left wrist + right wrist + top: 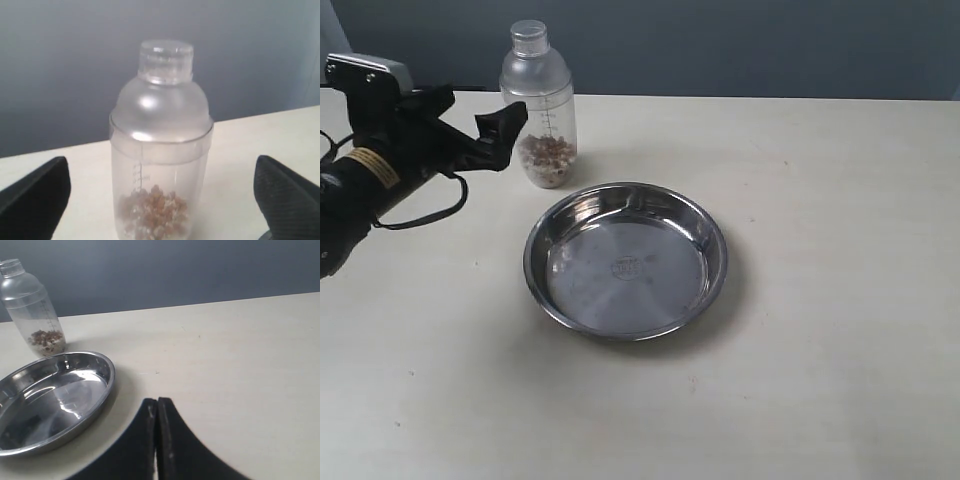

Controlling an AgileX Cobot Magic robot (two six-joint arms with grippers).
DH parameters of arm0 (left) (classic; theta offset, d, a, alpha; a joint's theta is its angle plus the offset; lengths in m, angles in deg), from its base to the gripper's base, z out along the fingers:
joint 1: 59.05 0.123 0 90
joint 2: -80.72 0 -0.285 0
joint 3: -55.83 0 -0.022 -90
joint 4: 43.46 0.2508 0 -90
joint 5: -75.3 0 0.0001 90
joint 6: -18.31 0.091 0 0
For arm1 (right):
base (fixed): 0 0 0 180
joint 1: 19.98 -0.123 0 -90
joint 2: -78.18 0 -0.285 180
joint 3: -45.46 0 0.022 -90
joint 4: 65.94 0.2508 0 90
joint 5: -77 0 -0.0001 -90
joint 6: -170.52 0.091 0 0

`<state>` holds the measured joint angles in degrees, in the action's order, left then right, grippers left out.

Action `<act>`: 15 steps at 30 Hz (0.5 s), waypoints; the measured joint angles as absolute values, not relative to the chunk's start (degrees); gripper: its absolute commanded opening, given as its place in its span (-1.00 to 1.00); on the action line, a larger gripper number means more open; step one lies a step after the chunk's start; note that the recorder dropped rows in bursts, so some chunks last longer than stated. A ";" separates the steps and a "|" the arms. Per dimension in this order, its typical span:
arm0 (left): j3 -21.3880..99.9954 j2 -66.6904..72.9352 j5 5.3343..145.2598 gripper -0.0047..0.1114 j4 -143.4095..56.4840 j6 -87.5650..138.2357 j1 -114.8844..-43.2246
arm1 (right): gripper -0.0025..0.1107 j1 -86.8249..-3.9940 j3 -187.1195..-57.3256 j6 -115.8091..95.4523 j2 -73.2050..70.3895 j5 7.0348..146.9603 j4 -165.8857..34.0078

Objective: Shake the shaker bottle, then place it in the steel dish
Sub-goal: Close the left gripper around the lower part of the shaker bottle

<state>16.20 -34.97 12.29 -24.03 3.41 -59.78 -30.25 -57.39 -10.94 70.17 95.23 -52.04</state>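
The shaker bottle (538, 105) stands upright on the table just behind the steel dish (650, 290), with brownish granules in its bottom. My left gripper (480, 108) is open at the bottle's left side. In the left wrist view the bottle (160, 145) stands between the spread black fingers (35, 197), neither of which touches it. My right gripper (156, 405) is shut on nothing, well above bare table to the right of the dish (55, 395); it does not show in the exterior view. The right wrist view shows the bottle (35, 310) beyond the empty dish.
The beige table (820, 200) stretches wide to the right of and in front of the dish. A dark blue-grey wall (740, 45) runs behind the table's far edge. The left arm's cable (430, 210) hangs near the table's left side.
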 measured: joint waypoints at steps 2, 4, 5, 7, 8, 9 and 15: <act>16.77 -36.89 13.41 0.67 -24.03 3.56 -59.78 | -0.97 -30.25 -57.39 -10.94 70.17 95.23 -52.04; 16.90 -37.88 13.97 0.67 -23.31 3.56 -59.78 | -0.97 -30.25 -57.39 -10.94 70.17 95.23 -52.04; 16.90 -38.03 13.97 0.67 -22.88 3.46 -59.78 | -0.97 -30.25 -57.39 -10.94 70.17 95.23 -52.04; 16.90 -38.14 12.74 0.67 -22.48 3.35 -59.78 | -0.97 -30.25 -57.39 -10.94 70.17 95.23 -52.04; 16.90 -38.14 11.52 0.67 -22.48 3.35 -59.78 | -0.97 -30.25 -57.39 -10.94 70.17 95.23 -52.04; 17.04 -38.14 10.31 0.67 -22.48 3.35 -59.78 | -0.97 -30.25 -57.39 -10.94 70.17 95.23 -52.04; 19.56 -38.14 15.77 0.90 -21.17 2.57 -59.78 | -0.97 -30.25 -57.39 -10.94 70.17 95.23 -52.04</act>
<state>19.56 -38.14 15.77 -21.17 2.57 -59.78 -30.25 -57.39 -10.94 70.17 95.23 -52.04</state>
